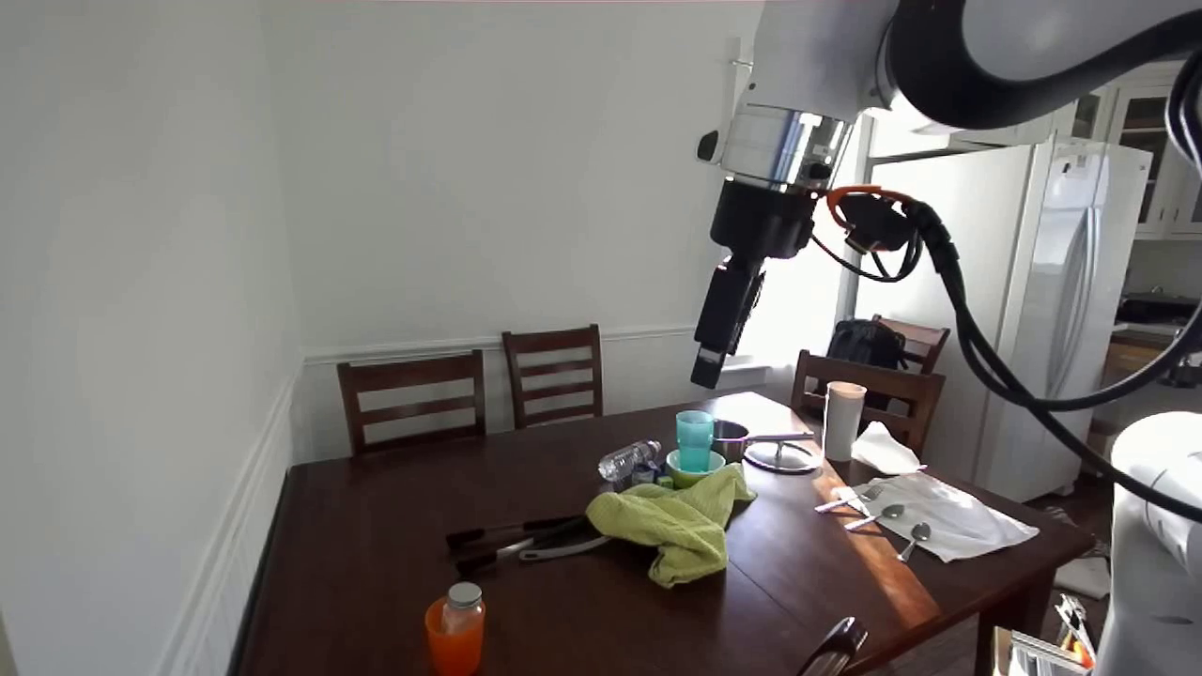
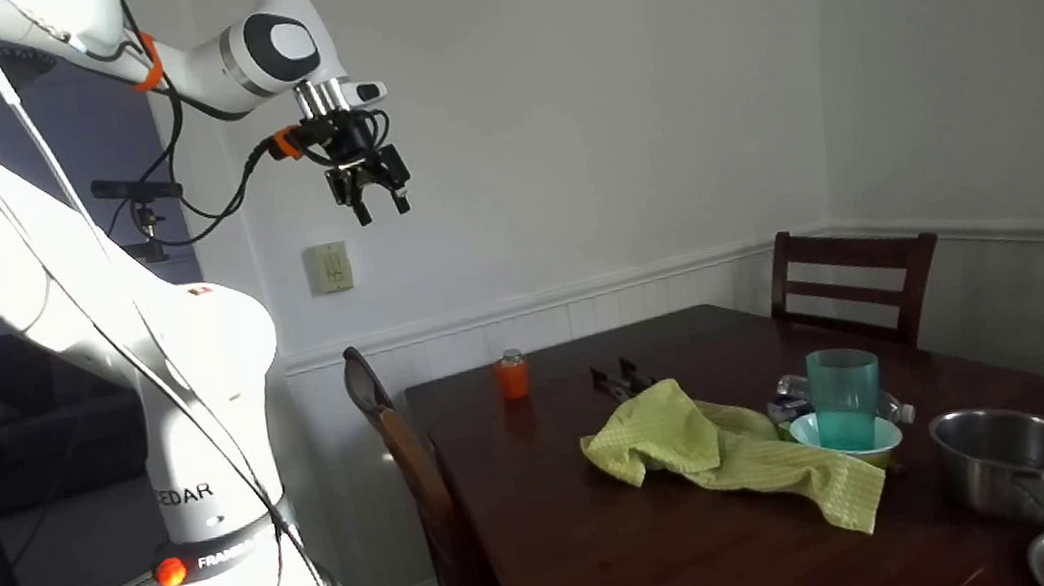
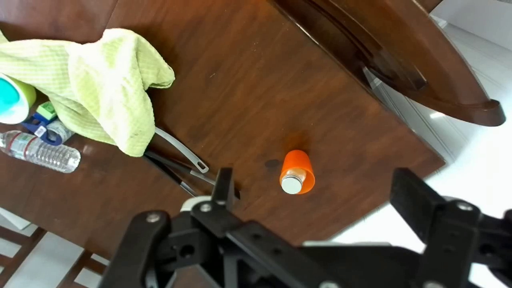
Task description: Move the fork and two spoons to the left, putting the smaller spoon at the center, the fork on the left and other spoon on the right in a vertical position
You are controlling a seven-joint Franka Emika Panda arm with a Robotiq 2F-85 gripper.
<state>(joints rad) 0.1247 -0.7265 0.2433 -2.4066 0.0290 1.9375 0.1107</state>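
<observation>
Nearest, at the left in an exterior view, an orange cup is standing on the table, a small jar sitting inside it. The gripper is hanging high, well apart from everything on the tabletop, its fingers standing wide and gripping nothing.

Farther in, a yellow-green cloth is lying crumpled. To its right, the nearer spoon, the other spoon and the fork are lying in that order on a white sheet, handles reaching past its edge, none touching another. The angle is keeping me from telling which spoon is smaller.

Beyond, a clear bottle is lying on its side, a teal cup is standing in a bowl, and a pot is sitting just to the right.

I'm judging the task to be awaiting its first pick; yet the row is already running fork, spoon, spoon, so I'm not ruling out a finished layout. If work is remaining, the next move is calling for crossing to the right, lining the fingers up across one handle and closing low and gently.
</observation>
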